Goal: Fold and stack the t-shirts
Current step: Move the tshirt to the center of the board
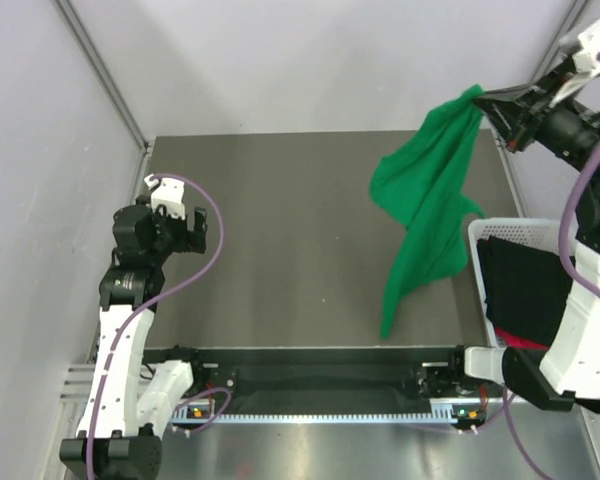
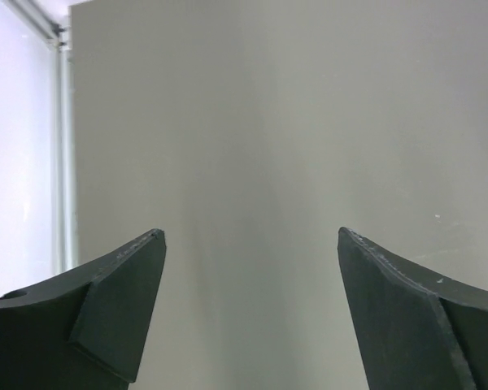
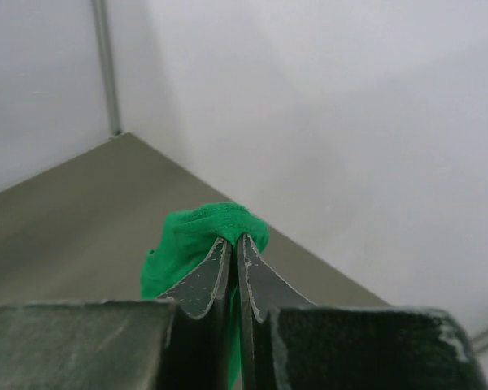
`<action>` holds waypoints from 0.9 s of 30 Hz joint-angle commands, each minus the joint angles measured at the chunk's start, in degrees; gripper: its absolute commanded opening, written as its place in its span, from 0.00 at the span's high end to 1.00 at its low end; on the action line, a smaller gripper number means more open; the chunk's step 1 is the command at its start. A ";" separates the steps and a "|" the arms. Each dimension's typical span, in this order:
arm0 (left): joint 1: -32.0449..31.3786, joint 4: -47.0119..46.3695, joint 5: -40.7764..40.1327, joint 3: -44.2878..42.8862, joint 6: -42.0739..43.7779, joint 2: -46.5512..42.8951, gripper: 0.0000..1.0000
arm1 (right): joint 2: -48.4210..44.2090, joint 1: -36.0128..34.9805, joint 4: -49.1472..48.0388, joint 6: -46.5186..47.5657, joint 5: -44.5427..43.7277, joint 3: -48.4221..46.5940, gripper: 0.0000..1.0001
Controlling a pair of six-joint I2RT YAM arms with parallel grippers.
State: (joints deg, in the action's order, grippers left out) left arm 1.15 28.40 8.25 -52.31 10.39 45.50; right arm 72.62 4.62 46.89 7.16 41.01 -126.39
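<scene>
Table point(image 1: 280, 250): dark grey-brown top, flat. White basket point(image 1: 477, 262) at right edge, part over table, part past it. Green t-shirt point(image 1: 430, 200) hangs over right half; low tip down by table top, cannot tell if touching. Black bar point(image 1: 320, 380) runs along near edge; left arm base point(image 1: 175, 380) and right arm base point(image 1: 480, 362) at its 2 ends.

You have the basket point(image 1: 510, 228) at the right edge of the counter point(image 1: 280, 250), with bunched t-shirts point(image 1: 525, 290) in it. Just left of the basket, the hanging t-shirt point(image 1: 430, 200) drapes down from your right tool point(image 1: 492, 100), which is behind and above the basket. Your left tool point(image 1: 180, 215) is far left of the basket, well apart.
</scene>
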 commanded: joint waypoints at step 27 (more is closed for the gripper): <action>-48.43 -0.27 3.01 -25.99 0.33 54.51 0.19 | 31.11 -11.92 -7.86 10.77 -27.48 -3.71 1.00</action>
State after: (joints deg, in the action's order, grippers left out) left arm -45.63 30.74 18.11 -74.63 12.29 95.83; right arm 107.26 -7.01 45.45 16.62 15.79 -130.54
